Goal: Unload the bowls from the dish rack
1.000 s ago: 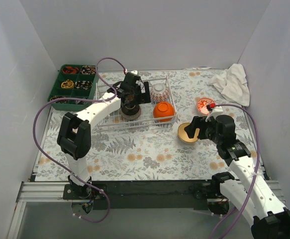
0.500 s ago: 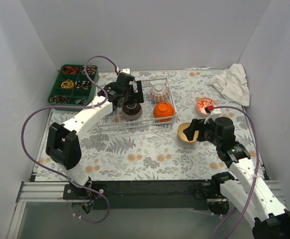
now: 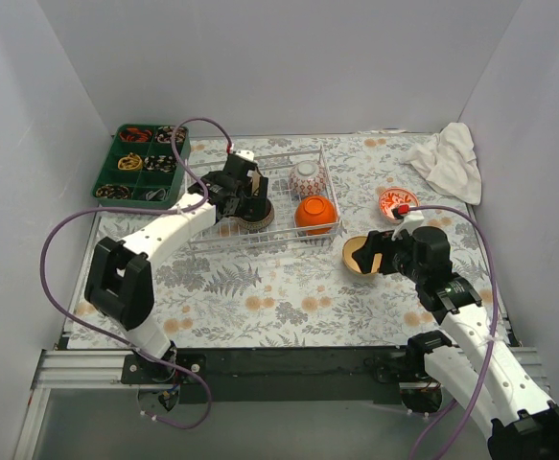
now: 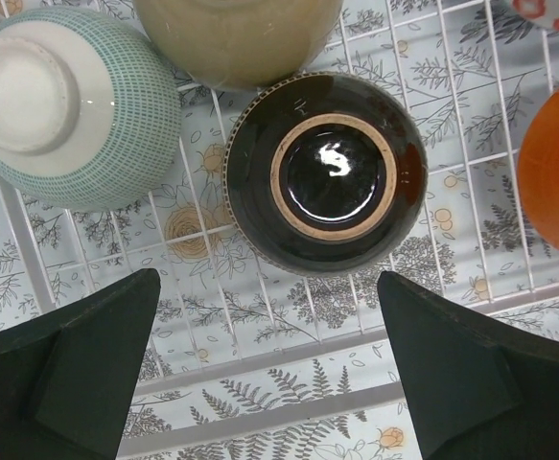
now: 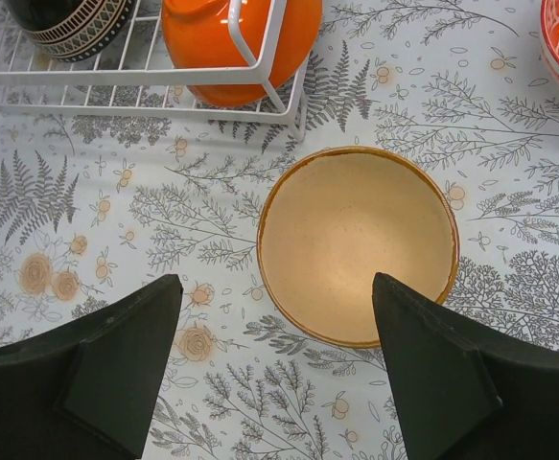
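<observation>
1. The dish rack [image 3: 289, 241] sits on the fern-patterned worktop [image 3: 260, 297], left of centre and toward the far side. A green tray [image 3: 143, 165] of small items lies just to its left.
2. Five bowls are in the rack. The dark brown bowl [image 4: 327, 172] lies upside down by the near edge, with its foot ring up.
3. A green-patterned bowl [image 4: 63, 105] is just left of the dark brown one, also upside down. A cream bowl [image 4: 236, 38] sits beyond the two.
4. An orange bowl [image 3: 314, 214] fills the near right part of the rack. A red-patterned white bowl [image 3: 306, 177] is behind it.
5. The left jaws are apart and hang over the dark brown bowl. Both dark fingers [image 4: 78, 374] are clear of it on the near side.
6. Two bowls stand upright on the worktop, right of the rack. A tan bowl [image 5: 356, 244] is just off the near right corner, and a red-inside bowl [image 3: 394, 203] is farther back.
7. The right jaws are apart over the tan bowl, whose near edge shows between the fingers [image 5: 97, 374]. They do not touch it.
8. A white cloth [image 3: 447, 158] lies crumpled at the far right.
</observation>
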